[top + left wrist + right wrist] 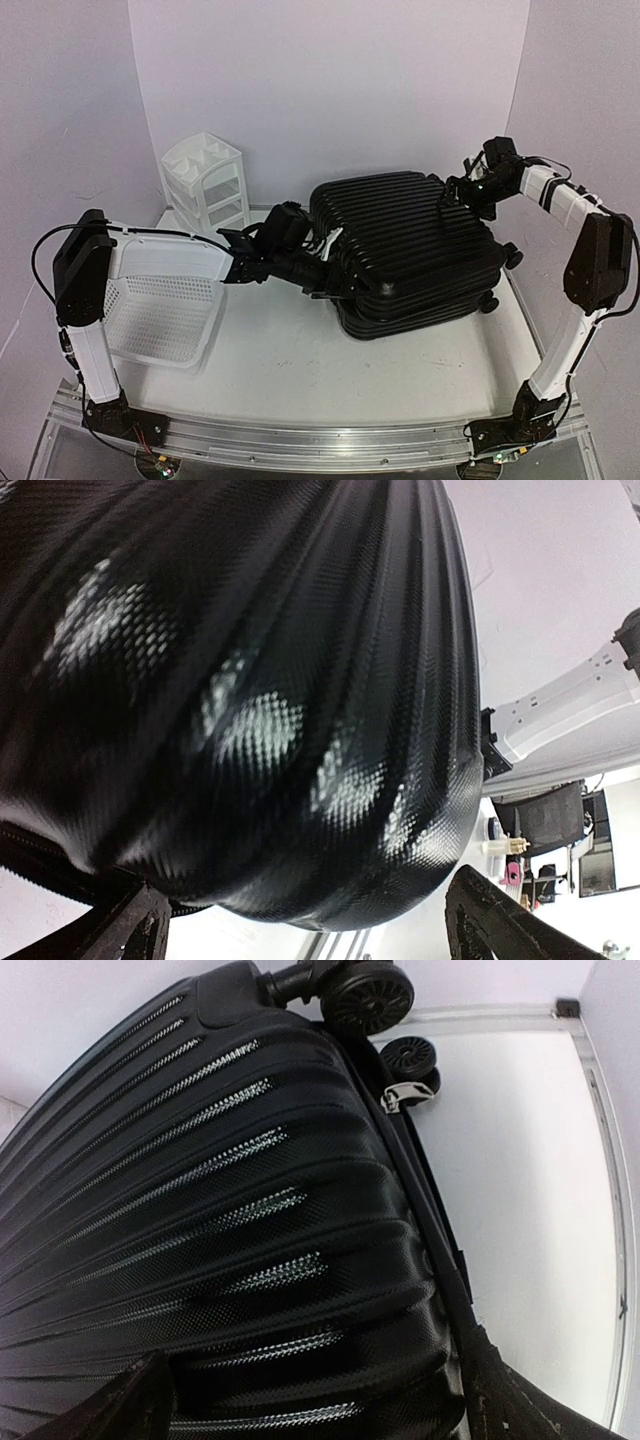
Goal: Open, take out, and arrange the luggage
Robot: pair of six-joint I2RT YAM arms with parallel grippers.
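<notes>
The luggage (410, 250) is a big black ribbed hard-shell suitcase lying flat and closed in the middle right of the table. My left gripper (328, 268) is at its left side edge. In the left wrist view the glossy shell (260, 700) fills the frame, and the fingers (135, 930) stand wide apart below it, open. My right gripper (452, 192) is over the far right corner of the lid. In the right wrist view its open fingers (510, 1400) span the ribbed shell (250, 1230). Caster wheels (370, 995) and a zipper pull (400, 1095) show at the far end.
A white mesh basket (165, 315) sits at the left under my left arm. A small white drawer unit (208, 180) stands at the back left. White walls close in the table (300, 370) on three sides.
</notes>
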